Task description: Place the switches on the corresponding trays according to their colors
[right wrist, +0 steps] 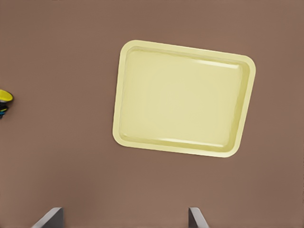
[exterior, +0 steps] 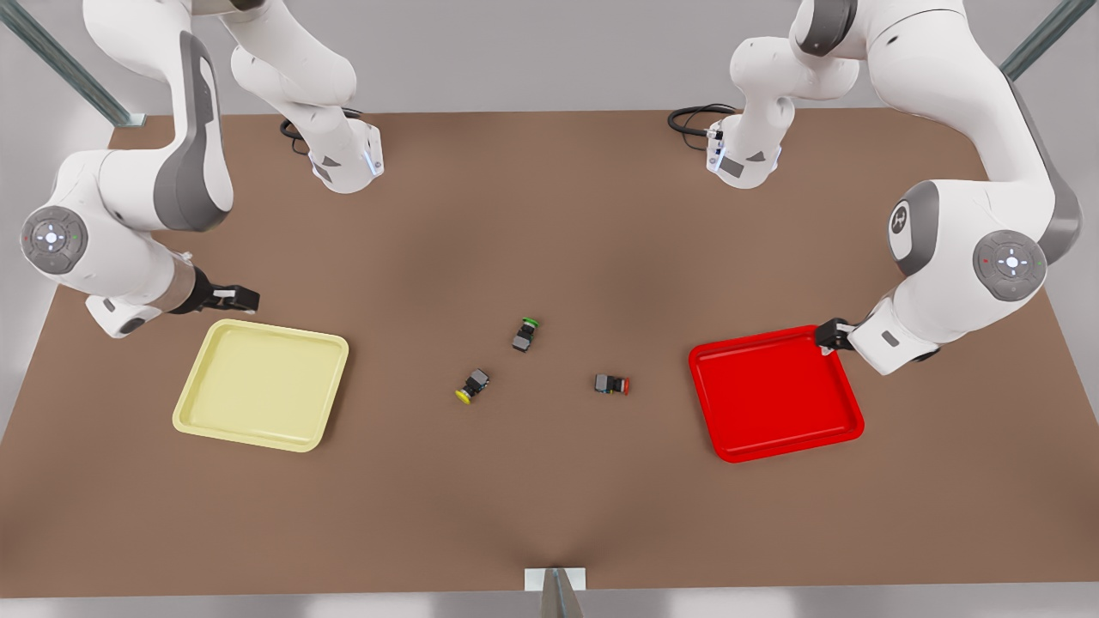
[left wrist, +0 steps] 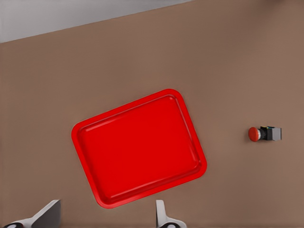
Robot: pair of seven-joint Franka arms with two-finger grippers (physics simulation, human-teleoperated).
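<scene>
The yellow-capped switch and the red-capped switch lie on their sides mid-table, well apart from both trays. The pale yellow tray sits at the front view's left and the red tray at its right, each holding nothing. My left gripper hovers open over the red tray's far corner; its wrist view has the red tray below the fingers and the red switch off to one side. My right gripper hangs open beside the yellow tray, with the yellow switch at the picture's edge.
A green-capped switch lies just behind the other two, mid-table. The arm bases stand at the back of the brown table, with a black cable beside one. A small bracket sits at the front edge.
</scene>
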